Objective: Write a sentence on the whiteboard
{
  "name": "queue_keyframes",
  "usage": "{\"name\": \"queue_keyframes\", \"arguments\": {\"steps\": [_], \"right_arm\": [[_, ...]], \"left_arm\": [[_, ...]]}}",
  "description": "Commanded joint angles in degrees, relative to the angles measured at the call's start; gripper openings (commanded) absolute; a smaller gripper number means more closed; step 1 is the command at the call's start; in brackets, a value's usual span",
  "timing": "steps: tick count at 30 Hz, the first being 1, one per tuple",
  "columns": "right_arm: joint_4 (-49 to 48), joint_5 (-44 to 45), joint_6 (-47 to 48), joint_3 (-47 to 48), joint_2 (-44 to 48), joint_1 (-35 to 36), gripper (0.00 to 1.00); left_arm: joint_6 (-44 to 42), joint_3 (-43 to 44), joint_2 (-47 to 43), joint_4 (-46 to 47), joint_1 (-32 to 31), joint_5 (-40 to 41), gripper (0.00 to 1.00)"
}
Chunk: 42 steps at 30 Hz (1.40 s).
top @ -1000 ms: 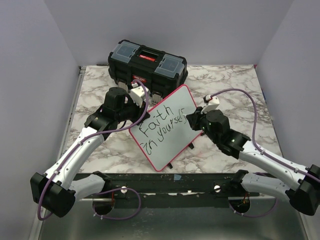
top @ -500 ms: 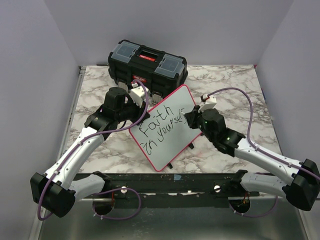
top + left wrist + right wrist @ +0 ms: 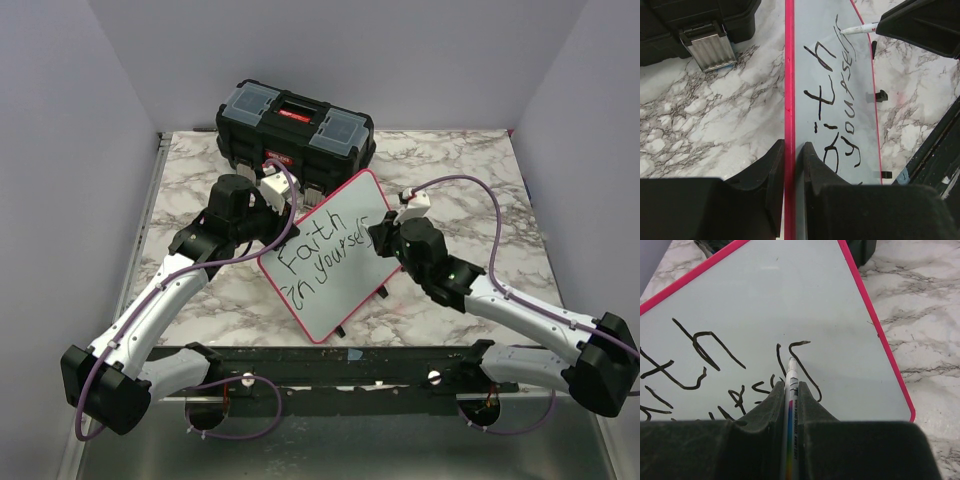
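The whiteboard (image 3: 335,265), white with a red rim, stands tilted on the marble table. Black lettering on it (image 3: 322,253) reads "Faith in yourself" over two lines; no third line shows. My left gripper (image 3: 791,150) is shut on the board's red edge (image 3: 788,90) at its left side. My right gripper (image 3: 789,390) is shut on a white marker (image 3: 792,385) with a rainbow band. The marker's tip (image 3: 792,360) is at the board beside the final "f" (image 3: 802,362). In the top view the right gripper (image 3: 381,236) is at the board's right part.
A black toolbox (image 3: 295,128) with red labels and grey lid trays stands behind the board, close to my left gripper (image 3: 272,210). Its metal clasp (image 3: 710,47) shows in the left wrist view. The table's dark front rail (image 3: 330,365) runs below the board.
My right arm has moved slightly, keeping the marker at the board by the end of "yourself". The left arm and the board have not moved.
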State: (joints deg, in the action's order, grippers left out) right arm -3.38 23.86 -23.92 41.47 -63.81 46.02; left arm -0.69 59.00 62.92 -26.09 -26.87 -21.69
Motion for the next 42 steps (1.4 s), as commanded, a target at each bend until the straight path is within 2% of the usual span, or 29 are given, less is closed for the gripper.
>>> {"name": "queue_keyframes", "arguments": {"steps": [1, 12, 21, 30, 42], "right_arm": [[-1.3, 2.6, 0.9, -1.1, -1.0, -0.3, 0.01], [0.9, 8.2, 1.7, 0.7, -0.6, -0.4, 0.01], [7.2, 10.6, 1.8, 3.2, 3.6, -0.5, 0.01], [12.9, 5.8, 0.6, 3.9, 8.1, -0.5, 0.01], [17.1, -5.0, -0.3, 3.9, 10.1, -0.5, 0.01]], "left_arm": [[-3.4, 0.2, -0.4, 0.9, -0.2, 1.1, 0.00], [-3.3, 0.2, -0.4, 0.9, -0.2, 1.0, 0.00], [-3.2, 0.2, -1.0, 0.9, -0.3, 0.7, 0.00], [-3.1, 0.2, -1.2, 1.0, -0.3, 0.8, 0.00], [-3.0, 0.0, -1.5, 1.1, -0.2, 0.8, 0.00]]}}
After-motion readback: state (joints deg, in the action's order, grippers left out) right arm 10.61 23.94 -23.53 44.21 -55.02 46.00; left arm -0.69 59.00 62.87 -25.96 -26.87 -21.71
